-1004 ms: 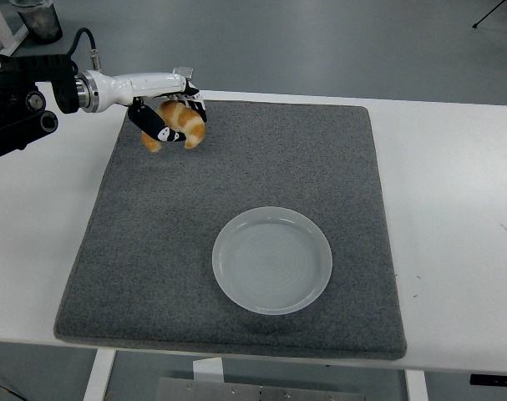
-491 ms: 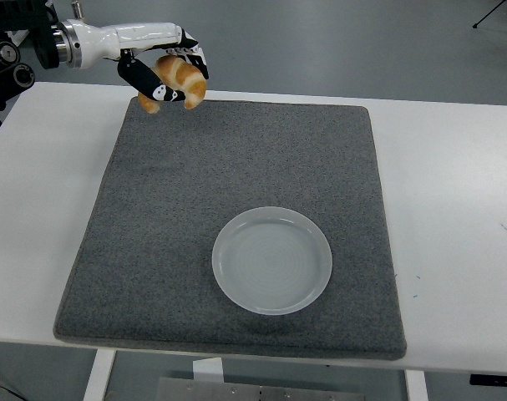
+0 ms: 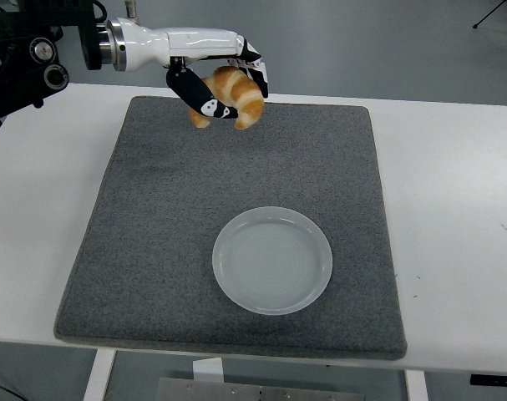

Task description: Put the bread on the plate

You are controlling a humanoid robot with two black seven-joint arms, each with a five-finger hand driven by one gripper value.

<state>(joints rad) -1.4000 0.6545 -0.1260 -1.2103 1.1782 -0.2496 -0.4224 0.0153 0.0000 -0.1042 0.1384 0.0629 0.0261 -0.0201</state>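
While up above the mat's (image 3: 153, 225) far edge, left hand (image 3: 215, 79) pinching the bread (image 3: 236, 93); next, over to the plate (image 3: 272, 260), then down.

Left arm (image 3: 144, 46) entering from the upper left edge, its white forearm extended nearly level toward the right. Black joint housing visible at the edge, followed by a metal wrist ring. Left hand (image 3: 224, 83) turned palm-down at the forearm's end, raised above the surface, with black-and-white fingers (image 3: 205, 100) curled downward and closed in a grasp. Thumb side faces the viewer.
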